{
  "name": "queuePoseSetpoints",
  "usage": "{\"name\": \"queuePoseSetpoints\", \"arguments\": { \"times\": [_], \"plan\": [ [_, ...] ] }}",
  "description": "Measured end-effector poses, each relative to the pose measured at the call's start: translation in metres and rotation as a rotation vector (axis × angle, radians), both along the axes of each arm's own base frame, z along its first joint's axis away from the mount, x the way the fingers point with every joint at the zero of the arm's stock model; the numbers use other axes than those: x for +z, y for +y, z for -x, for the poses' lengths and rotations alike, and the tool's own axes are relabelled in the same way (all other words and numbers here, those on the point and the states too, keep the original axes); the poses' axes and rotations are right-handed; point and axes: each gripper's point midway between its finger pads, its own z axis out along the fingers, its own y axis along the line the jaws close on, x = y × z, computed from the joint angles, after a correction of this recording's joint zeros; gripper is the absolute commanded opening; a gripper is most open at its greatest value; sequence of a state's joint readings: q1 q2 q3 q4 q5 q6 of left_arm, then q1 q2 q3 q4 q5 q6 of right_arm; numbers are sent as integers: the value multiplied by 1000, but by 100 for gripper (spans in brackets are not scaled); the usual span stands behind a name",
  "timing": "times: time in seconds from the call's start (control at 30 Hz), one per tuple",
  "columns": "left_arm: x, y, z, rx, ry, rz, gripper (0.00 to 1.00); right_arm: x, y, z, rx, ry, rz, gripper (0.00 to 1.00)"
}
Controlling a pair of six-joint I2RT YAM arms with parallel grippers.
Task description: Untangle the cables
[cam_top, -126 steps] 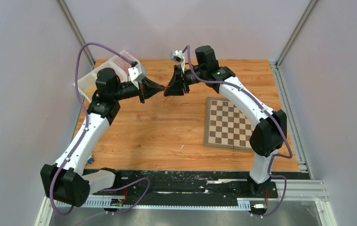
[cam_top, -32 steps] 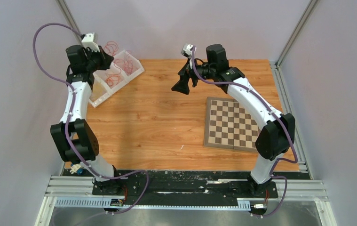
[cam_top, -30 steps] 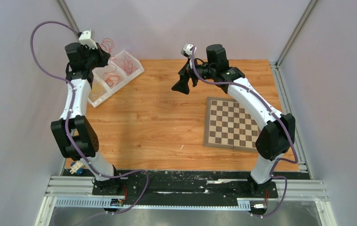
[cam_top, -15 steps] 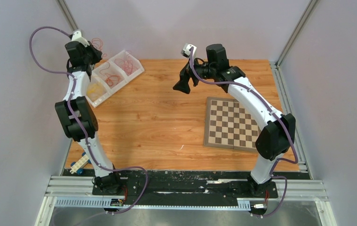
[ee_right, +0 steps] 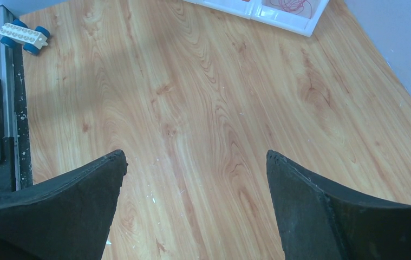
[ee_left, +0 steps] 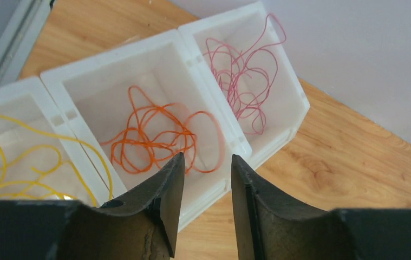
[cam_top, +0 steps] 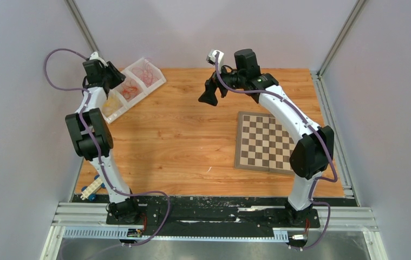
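Your left end effector [ee_left: 207, 160] hangs released over the orange cables [ee_left: 160, 145], binned at centre frame. Your right end effector [ee_right: 195, 154] gapes empty; sorting looks done, so withdraw.

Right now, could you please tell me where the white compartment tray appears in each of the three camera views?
Top external: the white tray sits at the far left corner of the table.
Left wrist: the tray fills the centre and left of the picture.
Right wrist: only a strip of the tray shows, at the top edge, right of centre.
Shared landmark: the red wires in its end compartment.
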State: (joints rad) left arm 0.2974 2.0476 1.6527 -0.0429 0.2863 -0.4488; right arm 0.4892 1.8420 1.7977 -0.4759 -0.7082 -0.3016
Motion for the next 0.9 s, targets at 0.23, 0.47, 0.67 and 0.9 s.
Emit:
{"name": "queuePoseSetpoints", "arguments": {
  "times": [0.23,0.47,0.67,0.9],
  "plan": [
    [13,-5,18,-2,34,29,89,3,0,-1,-1,-7,-4,100],
    [95,-22,44,-74,-79,-9,100,1,-2,-2,-2,-10,1,100],
    [131,-50,72,-190,-106,24,100,-10,-14,-7,-38,25,11,100],
    [123,-88,102,-368,6,22,100,-39,-73,-36,-203,151,12,100]
  ]
}}
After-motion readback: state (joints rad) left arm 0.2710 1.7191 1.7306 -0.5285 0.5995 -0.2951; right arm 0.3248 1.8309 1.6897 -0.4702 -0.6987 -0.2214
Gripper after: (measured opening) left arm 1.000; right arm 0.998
